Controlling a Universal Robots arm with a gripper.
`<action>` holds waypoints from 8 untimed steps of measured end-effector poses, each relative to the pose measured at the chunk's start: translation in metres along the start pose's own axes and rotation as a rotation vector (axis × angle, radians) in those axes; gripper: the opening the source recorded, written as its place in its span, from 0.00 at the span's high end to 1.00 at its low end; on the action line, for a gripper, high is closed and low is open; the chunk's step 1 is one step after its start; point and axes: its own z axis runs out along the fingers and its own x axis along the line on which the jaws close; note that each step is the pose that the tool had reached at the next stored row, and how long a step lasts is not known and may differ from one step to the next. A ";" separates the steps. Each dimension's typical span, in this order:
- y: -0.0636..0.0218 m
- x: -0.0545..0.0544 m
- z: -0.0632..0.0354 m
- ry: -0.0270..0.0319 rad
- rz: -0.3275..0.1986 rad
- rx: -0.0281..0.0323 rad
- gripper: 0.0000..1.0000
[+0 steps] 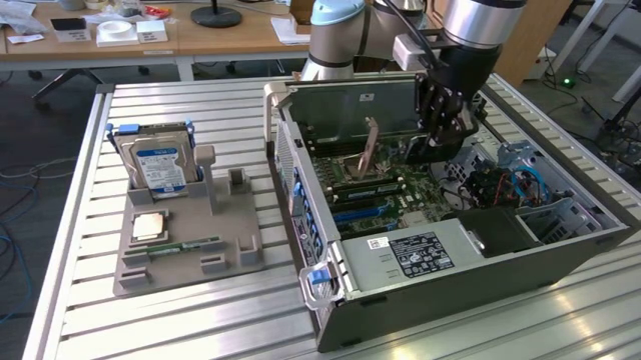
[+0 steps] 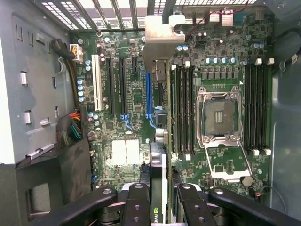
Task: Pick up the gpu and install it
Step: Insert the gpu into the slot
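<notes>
Nearest us in the exterior view is the slatted metal table (image 1: 200, 322). On it, toward the exterior view's left, a grey holder (image 1: 236, 225) carries an upright hard drive (image 1: 161, 169), a square chip (image 1: 148, 225) and a slim memory stick (image 1: 185, 245). Just beside it, on the exterior view's right, lies the open computer case (image 1: 421, 292). Behind the table we see wooden desks (image 1: 230, 41) with small boxes and papers.

The arm (image 1: 470, 22) comes down from the far side into the case, its gripper (image 1: 440, 146) low over the motherboard (image 2: 127, 89). In the wrist view the black fingers (image 2: 136, 202) are closed tight on the gpu (image 2: 158, 174). We see the card edge-on, its silver bracket (image 2: 162, 33) toward the case's vented wall. It sits above the board, just beside the long blue slot (image 2: 148, 94). We cannot tell whether it is seated.
</notes>
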 end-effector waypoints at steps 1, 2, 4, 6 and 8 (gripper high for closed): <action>0.0000 0.000 0.0008 -0.0001 0.000 0.0000 0.73; 0.0000 0.000 0.0008 0.0001 0.000 0.0000 0.73; 0.0000 0.000 0.0008 0.0002 0.000 0.0000 0.73; 0.0000 0.000 0.0009 0.0001 0.000 0.0000 0.73; 0.0001 0.000 0.0021 -0.0005 0.000 0.0001 0.73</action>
